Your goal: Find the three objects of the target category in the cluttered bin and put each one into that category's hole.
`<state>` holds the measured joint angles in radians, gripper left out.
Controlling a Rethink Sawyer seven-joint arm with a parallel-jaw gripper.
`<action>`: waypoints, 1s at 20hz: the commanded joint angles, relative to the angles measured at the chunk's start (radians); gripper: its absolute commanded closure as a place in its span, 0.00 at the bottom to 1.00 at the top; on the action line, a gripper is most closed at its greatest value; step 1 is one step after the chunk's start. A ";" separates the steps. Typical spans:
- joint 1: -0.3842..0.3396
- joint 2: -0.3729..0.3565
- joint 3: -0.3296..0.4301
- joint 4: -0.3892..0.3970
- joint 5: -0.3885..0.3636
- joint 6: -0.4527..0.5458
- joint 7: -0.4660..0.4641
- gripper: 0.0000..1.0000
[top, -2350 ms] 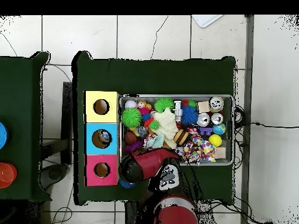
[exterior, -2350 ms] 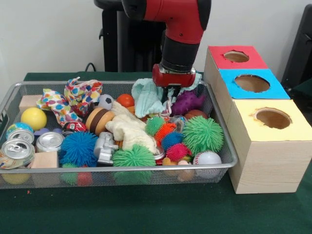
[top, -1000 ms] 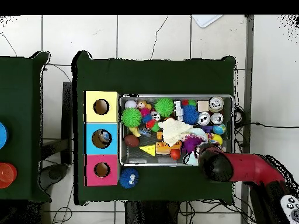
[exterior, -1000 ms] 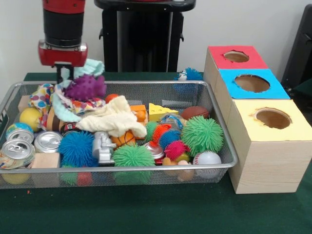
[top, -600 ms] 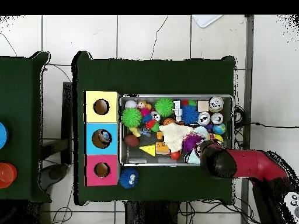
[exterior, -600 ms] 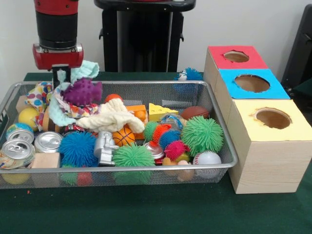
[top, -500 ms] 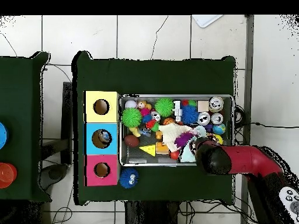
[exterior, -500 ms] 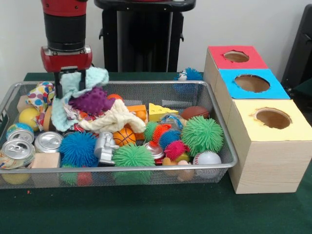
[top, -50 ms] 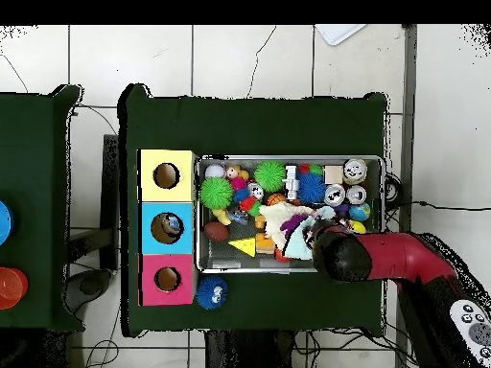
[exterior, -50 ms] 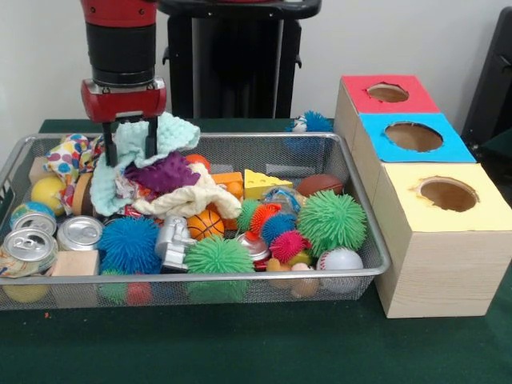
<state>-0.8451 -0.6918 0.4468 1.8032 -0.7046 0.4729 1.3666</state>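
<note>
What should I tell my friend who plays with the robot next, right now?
Gripper: over the bin's end farthest from the boxes, fingers down around the mint cloth; whether it grips is unclear.
Wire bin: still packed; purple plush and cream cloth lie under the mint cloth, spiky balls and cans in front.
Boxes: the red hole and yellow hole look empty; the overhead view shows something inside the blue hole.
A blue fuzzy toy sits outside the bin.
Left: find the target things and drop them in.
</note>
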 commanded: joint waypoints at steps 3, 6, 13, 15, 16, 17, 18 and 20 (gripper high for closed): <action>0.066 -0.074 0.065 0.074 0.096 0.101 0.042 0.00; 0.128 -0.143 0.047 0.114 0.174 0.134 0.120 0.00; 0.298 -0.182 -0.059 0.144 0.304 0.101 0.294 0.00; 0.344 -0.179 -0.095 0.148 0.328 0.070 0.328 0.00; 0.369 -0.177 -0.112 0.147 0.337 0.061 0.345 0.00; 0.390 -0.178 -0.128 0.145 0.349 0.059 0.353 0.00; 0.410 -0.179 -0.143 0.139 0.360 0.060 0.359 0.00; 0.450 -0.177 -0.171 0.122 0.384 0.060 0.368 0.00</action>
<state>-0.4078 -0.8635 0.3616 1.8908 -0.3684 0.4773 1.4280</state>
